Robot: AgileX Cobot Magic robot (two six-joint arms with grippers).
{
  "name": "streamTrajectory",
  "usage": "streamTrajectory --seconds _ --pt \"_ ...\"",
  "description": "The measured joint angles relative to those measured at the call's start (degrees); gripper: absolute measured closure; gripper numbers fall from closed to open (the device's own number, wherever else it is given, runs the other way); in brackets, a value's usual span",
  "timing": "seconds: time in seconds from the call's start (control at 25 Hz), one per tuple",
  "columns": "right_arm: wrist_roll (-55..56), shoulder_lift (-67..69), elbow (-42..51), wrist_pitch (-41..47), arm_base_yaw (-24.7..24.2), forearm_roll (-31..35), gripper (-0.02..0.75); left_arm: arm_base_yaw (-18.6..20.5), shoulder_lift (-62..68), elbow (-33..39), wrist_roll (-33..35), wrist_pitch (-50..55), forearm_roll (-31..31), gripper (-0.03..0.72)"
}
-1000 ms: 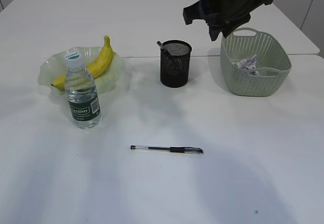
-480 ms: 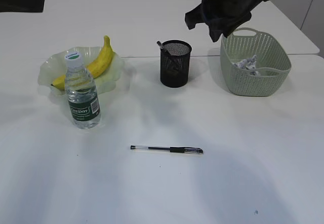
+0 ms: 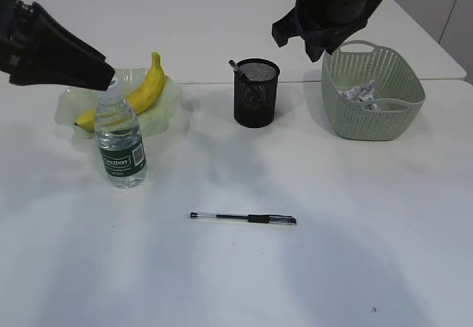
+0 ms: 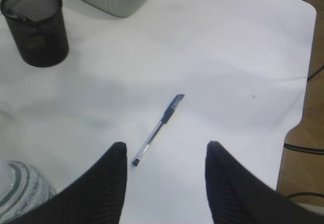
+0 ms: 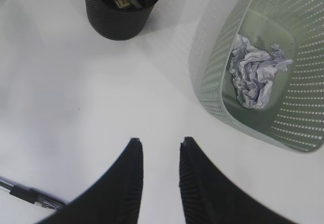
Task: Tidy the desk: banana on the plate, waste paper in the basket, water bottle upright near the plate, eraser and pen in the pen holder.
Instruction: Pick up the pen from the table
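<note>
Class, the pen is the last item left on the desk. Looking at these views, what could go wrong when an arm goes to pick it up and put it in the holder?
1. The pen lies flat and thin on the table; open fingers may slip off it or roll it away.
2. The left gripper hangs close to the water bottle; a careless swing might topple it.
3. The pen holder already holds something, which could block the pen.

Open left pincer short of pen, pen holder beyond
</note>
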Motion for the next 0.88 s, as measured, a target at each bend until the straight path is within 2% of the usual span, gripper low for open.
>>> streamTrajectory --seconds 0.44,0.56,0.68,0.88 --pt "-1.3 0.0 0.0 0.0 0.0 0.0 0.545 -9.7 6.0 -9.4 -8.3 1.4 12.3 0.338" --pt "-2.1 0.0 0.0 -0.1 0.0 0.0 0.545 -12.0 8.6 -13.2 -11.7 2.5 18.3 0.338" --pt "-3.2 0.0 0.0 -0.1 0.0 0.0 0.546 -13.2 11.9 -16.2 -14.4 3.6 23.5 0.333" --pt "-4.8 0.0 0.0 -0.2 0.0 0.0 0.545 -14.6 16.1 -17.3 -15.1 -0.1 26.9 0.324"
